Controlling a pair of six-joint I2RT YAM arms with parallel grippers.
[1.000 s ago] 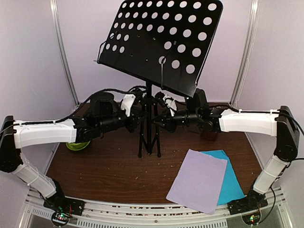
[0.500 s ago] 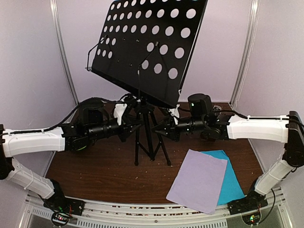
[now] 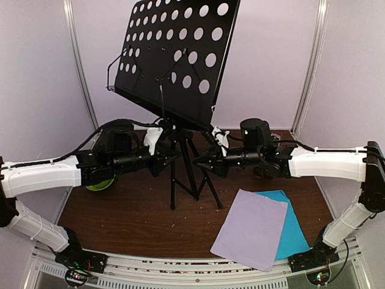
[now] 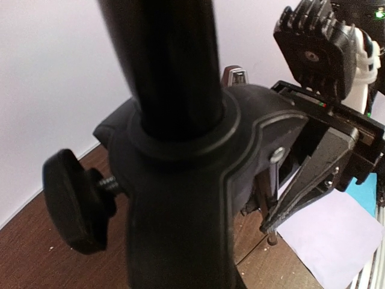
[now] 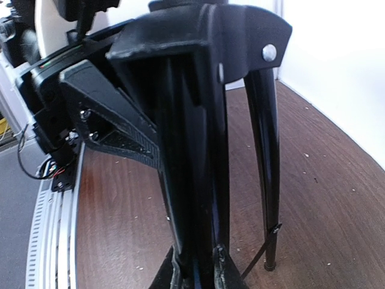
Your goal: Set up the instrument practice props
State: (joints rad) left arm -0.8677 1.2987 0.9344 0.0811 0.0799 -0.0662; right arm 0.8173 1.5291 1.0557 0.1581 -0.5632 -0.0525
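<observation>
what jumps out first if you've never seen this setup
A tall black music stand with a hole-punched desk dominates the middle back, the left gripper and right gripper meeting at its tripod hub. Front right, a lilac sheet overlaps a cyan sheet.

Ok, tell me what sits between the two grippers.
Only the music stand, just below its tripod hub, stands between the left gripper and the right gripper. The top external view shows this.
</observation>
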